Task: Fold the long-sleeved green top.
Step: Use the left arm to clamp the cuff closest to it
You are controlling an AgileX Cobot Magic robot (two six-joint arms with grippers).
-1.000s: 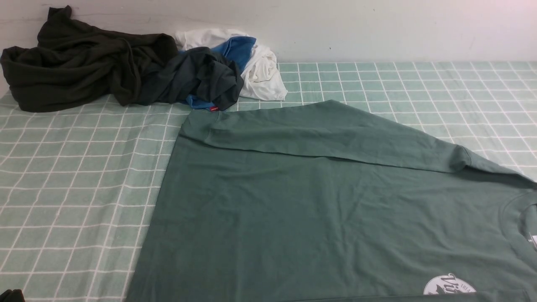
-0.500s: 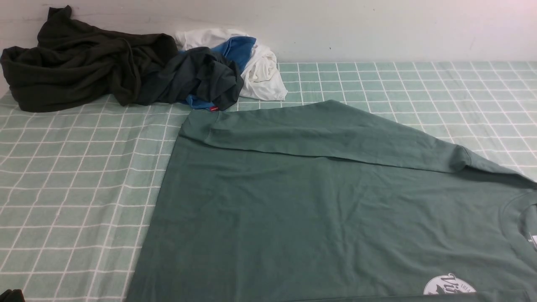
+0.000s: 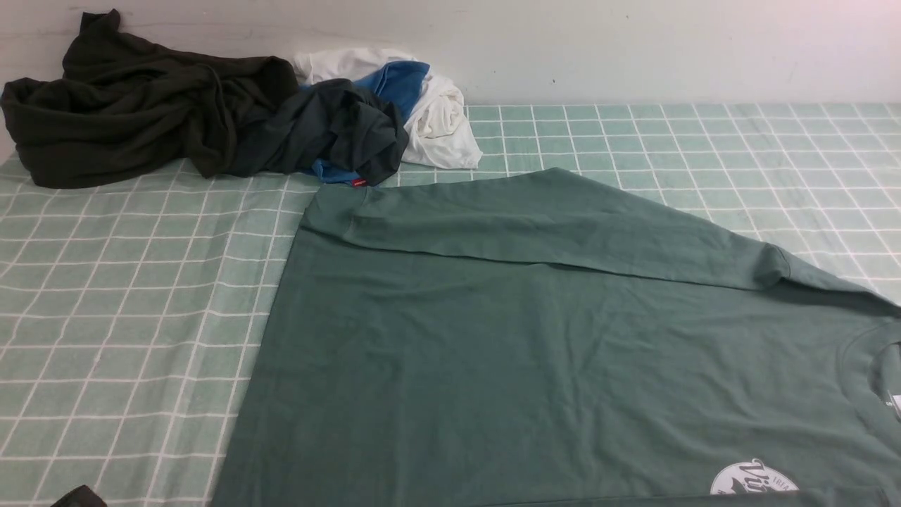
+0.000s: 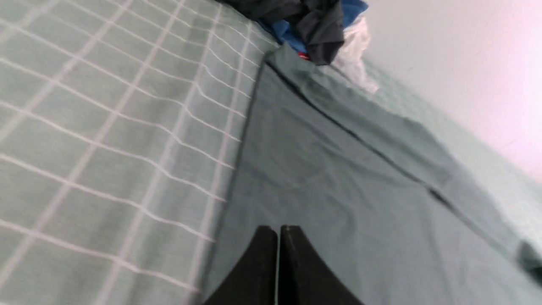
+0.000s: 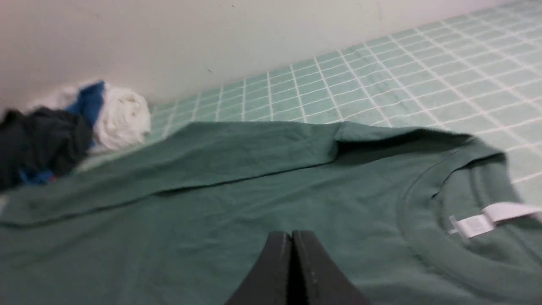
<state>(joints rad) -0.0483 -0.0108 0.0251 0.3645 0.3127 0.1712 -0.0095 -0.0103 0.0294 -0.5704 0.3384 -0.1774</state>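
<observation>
The green long-sleeved top lies spread flat on the checked cloth, with one sleeve folded across its far side. Its round white logo and ribbed neck are at the near right. My left gripper is shut and empty, well above the top's body near its left side edge. My right gripper is also shut and empty, over the chest near the neck and its white label. A dark bit of the left arm shows at the front view's bottom left.
A very dark olive garment, a charcoal one with a red tag and white and blue clothes are heaped at the back left against the wall. The green checked cloth covers the table.
The dark bit of the left arm at the bottom left of the front view has slid a little to the right. The top has not moved.
</observation>
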